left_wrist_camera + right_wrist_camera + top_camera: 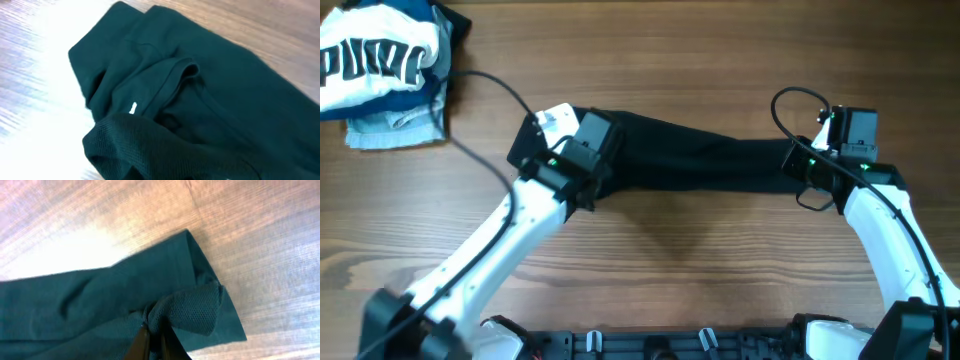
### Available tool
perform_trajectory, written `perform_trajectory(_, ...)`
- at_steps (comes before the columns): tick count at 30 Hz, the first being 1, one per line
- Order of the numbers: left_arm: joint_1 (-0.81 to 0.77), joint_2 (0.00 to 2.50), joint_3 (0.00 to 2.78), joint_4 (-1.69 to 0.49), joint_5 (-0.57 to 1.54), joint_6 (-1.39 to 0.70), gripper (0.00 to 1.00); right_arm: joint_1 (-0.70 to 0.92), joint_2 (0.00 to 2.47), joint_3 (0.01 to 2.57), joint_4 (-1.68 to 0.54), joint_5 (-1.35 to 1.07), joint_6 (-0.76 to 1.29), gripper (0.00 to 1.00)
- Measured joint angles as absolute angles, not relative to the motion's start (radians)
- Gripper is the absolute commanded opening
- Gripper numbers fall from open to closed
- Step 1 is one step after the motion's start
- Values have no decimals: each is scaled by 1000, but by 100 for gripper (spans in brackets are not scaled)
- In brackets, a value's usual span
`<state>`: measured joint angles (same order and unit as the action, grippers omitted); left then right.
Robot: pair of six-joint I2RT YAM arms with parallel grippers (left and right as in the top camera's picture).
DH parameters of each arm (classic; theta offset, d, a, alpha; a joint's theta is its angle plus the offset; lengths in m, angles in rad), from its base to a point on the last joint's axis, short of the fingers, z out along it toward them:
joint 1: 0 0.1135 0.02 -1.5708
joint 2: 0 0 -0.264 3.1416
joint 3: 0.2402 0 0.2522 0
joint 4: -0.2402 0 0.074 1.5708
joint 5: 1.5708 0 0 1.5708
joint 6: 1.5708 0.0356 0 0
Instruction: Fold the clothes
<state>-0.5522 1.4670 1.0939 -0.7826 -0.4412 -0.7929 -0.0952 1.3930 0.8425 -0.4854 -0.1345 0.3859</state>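
- Dark green garment lies mid-table, pulled out into a long band between the two arms. It sags a little along its near edge.
- Its left end sits under the left claw. Its right end reaches the right claw.
- Open wood in front of the garment, toward the arm bases, and more bare wood behind it.
- Far left corner is taken by a white shirt with dark lettering, on top of a folded grey-blue piece. Both are well apart from the green garment.
- Right wrist view: the garment's end edge is folded over, with a corner pointing away. Bare table lies on three sides of it.
- Right claw: fingers nearly together, pinching a bunched ridge of the green fabric.
- Left wrist view: rumpled folds, a hem seam and a small white tag, with cloth heaped close to the lens. No fingers show, so I cannot tell whether the left claw is clenched or released.
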Motion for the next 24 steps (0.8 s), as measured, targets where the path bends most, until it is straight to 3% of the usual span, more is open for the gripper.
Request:
perform_trajectory(8,-521,1641,1094,-642,-467,-737,4,-95,1522,842,-378,-134,360,5)
perform_trajectory(10,-486,1668,1094,-588,-467,-730,8,-95,1569,842,-361,-134,357,9)
perform_trajectory(11,-471,1673,1094,-574,-467,-726,17,-95,1585,842,-348,-134,356,15)
perform_trajectory(12,-458,1676,1094,-556,-467,-721,45,-95,1602,842,-335,-134,354,34)
perform_trajectory(13,-448,1677,1094,-540,-468,-716,67,-95,1615,842,-331,-135,353,42)
perform_trajectory(14,-437,1677,1094,-524,-468,-710,100,-95,1627,842,-327,-134,350,61)
perform_trajectory(15,-427,1677,1094,-509,-471,-712,100,-95,1635,842,-320,-134,346,73)
perform_trajectory(17,-416,1677,1094,-500,-475,-707,100,-95,1638,842,-312,-134,346,85)
perform_trajectory(22,-410,1677,1094,-499,-475,-602,100,-95,1636,846,-341,-134,329,97)
perform_trajectory(24,-409,1676,1094,-503,-475,-559,100,-99,1617,846,-353,-134,286,97)
